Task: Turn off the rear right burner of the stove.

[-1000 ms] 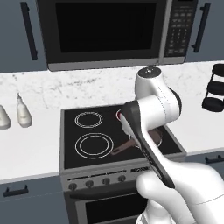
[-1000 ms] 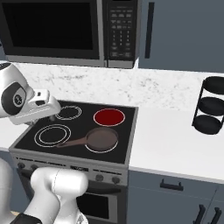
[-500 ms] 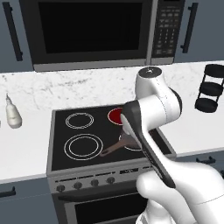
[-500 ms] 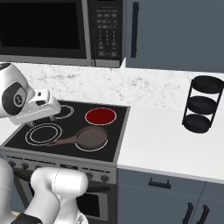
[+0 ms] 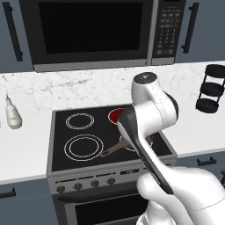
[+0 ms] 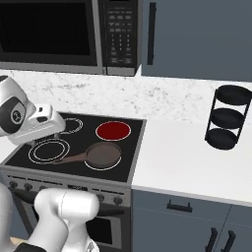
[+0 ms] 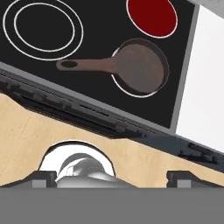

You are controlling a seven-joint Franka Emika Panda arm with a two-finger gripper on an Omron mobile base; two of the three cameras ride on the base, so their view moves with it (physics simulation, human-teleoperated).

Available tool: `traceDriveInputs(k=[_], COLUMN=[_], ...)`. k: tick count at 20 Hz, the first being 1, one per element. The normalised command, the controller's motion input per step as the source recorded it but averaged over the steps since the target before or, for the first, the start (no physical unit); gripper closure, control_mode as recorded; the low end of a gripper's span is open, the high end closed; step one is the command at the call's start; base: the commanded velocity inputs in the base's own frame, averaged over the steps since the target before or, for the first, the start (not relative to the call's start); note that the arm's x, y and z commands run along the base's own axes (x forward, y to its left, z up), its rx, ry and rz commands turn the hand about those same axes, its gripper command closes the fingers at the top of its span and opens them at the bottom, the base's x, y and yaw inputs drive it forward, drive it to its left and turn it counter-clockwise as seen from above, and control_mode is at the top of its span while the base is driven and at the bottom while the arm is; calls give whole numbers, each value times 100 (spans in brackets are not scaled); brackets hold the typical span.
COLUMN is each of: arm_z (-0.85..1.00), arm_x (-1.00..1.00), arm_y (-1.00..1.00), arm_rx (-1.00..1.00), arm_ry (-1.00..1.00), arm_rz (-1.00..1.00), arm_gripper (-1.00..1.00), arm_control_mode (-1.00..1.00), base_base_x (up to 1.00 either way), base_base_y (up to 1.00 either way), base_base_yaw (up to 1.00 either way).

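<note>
Glossy black stove [image 6: 29,152] glass; round rear right burner [image 6: 113,131] (solid red).

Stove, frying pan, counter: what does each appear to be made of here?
The stove top looks like glossy black glass: flat, white-outlined rings, the rear right burner glowing red through it; its front looks like grey brushed steel. The frying pan is matte brown, possibly cast iron or coated metal; the render leaves that open. The counter looks like polished white stone, and grey marble veining shows on the wall behind.
</note>
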Motion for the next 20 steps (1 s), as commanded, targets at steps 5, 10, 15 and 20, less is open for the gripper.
traceDriveInputs(k=[5, 10, 15, 20], arm_z=[-34, -69, -92, -100], arm_x=[-30, -42, -46, -37], arm_y=[40, 74, 87, 91], arm_rx=[-12, -22, -22, -17], arm_ry=[3, 9, 6, -2], arm_rz=[3, 5, 4, 0], arm_gripper=[-100, -100, -100, -100], arm_control_mode=[-100, -100, -100, -100], base_base_x=[0, 0, 0, 0], base_base_y=[0, 0, 0, 0], base_base_yaw=[0, 0, 0, 0])
